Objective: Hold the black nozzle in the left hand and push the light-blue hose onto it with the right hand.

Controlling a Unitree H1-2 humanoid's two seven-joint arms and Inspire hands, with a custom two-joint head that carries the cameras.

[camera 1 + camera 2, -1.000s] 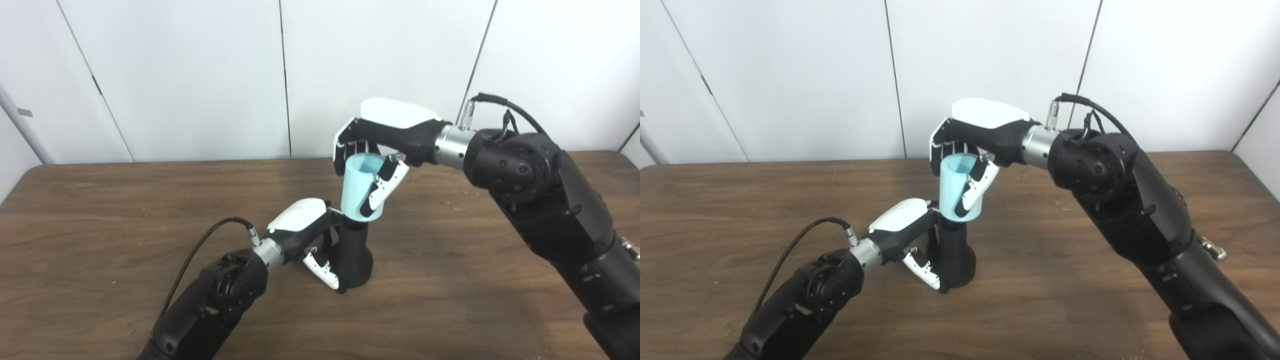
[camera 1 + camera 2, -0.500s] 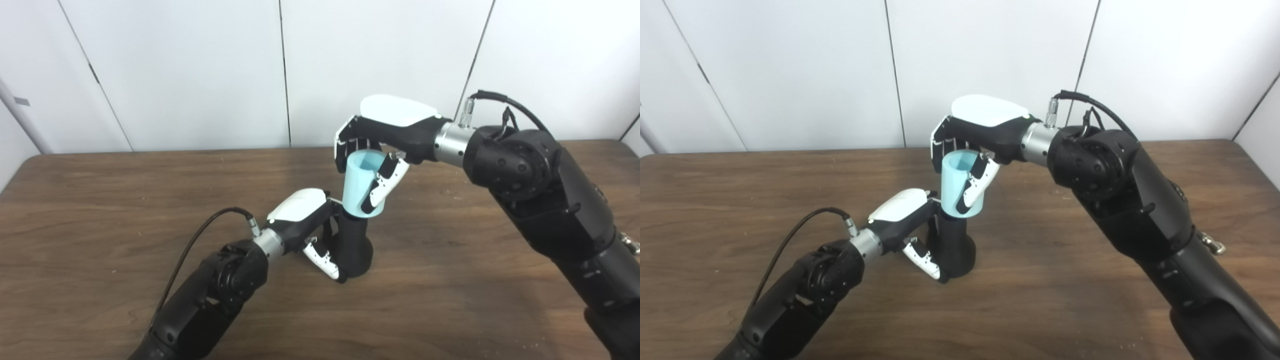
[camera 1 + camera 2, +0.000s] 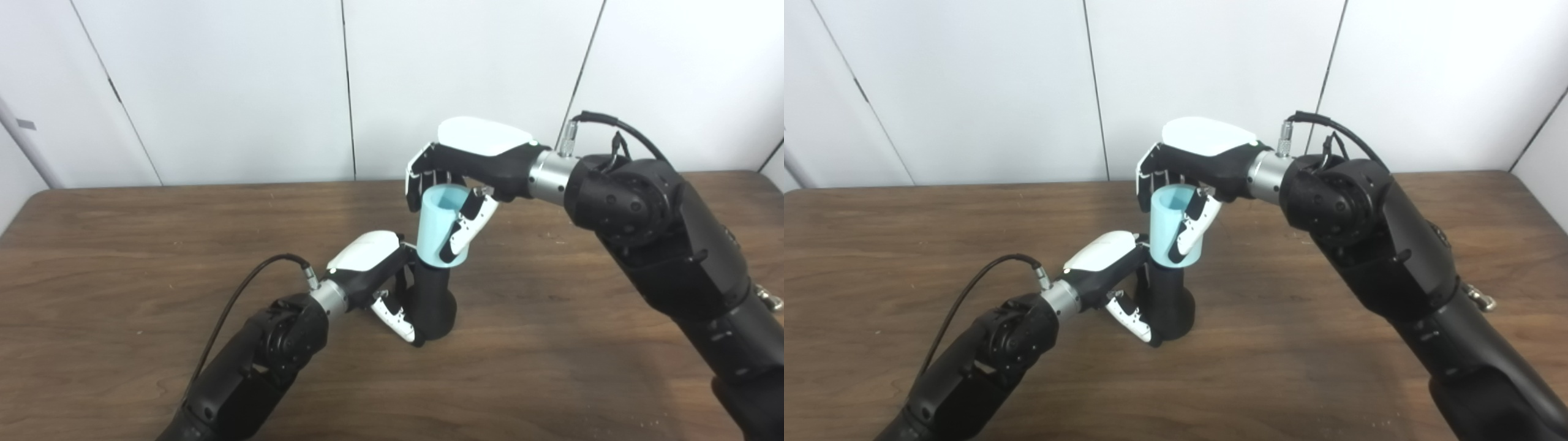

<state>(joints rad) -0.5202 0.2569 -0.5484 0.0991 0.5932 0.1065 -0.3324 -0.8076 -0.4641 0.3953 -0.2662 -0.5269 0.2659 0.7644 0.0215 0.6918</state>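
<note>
The black nozzle point(image 3: 435, 303) stands upright on the wooden table point(image 3: 122, 245), near its middle. My left hand point(image 3: 383, 278) is shut on the nozzle from its left side, thumb in front. The light-blue hose point(image 3: 436, 229), a short open tube, sits tilted on top of the nozzle, its lower end over the nozzle's top. My right hand point(image 3: 465, 177) is shut on the hose from above, fingers behind it and thumb in front. The same shows in the right eye view: nozzle point(image 3: 1170, 306), hose point(image 3: 1170, 229), left hand point(image 3: 1115, 269), right hand point(image 3: 1191, 174).
White wall panels point(image 3: 245, 92) stand behind the table's far edge. A metal clip point(image 3: 1479, 300) hangs from my right arm. A black cable point(image 3: 245, 300) loops from my left wrist.
The camera tilted down slightly at first. My right hand and the hose have shifted a little to the left on the nozzle. My left hand keeps its hold.
</note>
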